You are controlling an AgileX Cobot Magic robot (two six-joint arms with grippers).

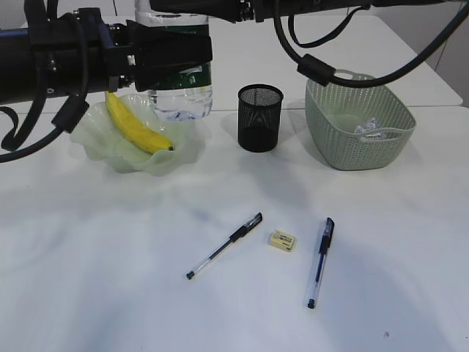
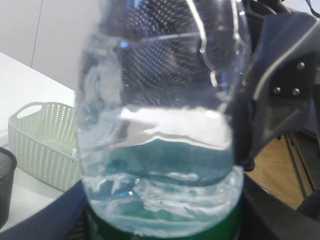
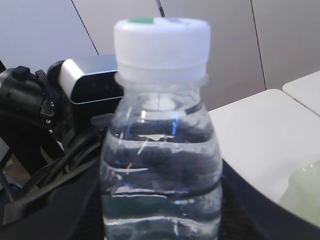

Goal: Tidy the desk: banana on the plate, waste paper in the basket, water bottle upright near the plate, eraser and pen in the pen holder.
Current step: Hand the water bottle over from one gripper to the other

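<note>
No readable text is found anywhere; the green label (image 1: 183, 77) on the water bottle (image 1: 179, 99) and the eraser (image 1: 282, 240) show only illegible marks.

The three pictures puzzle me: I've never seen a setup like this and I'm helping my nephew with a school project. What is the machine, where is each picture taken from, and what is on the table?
It is a robot with two black arms, each ending in a gripper. The wide picture looks down at the table from the front; the other two come from small cameras on the arms' wrists, so they show the water bottle very close. The bottle is held upright in the air above the plate, and both arms are at it, the left gripper around its middle. On the plate lies a banana. Further right stand a black mesh pen holder and a green basket with crumpled paper inside. In front lie two pens and an eraser, not yet put away.
</note>
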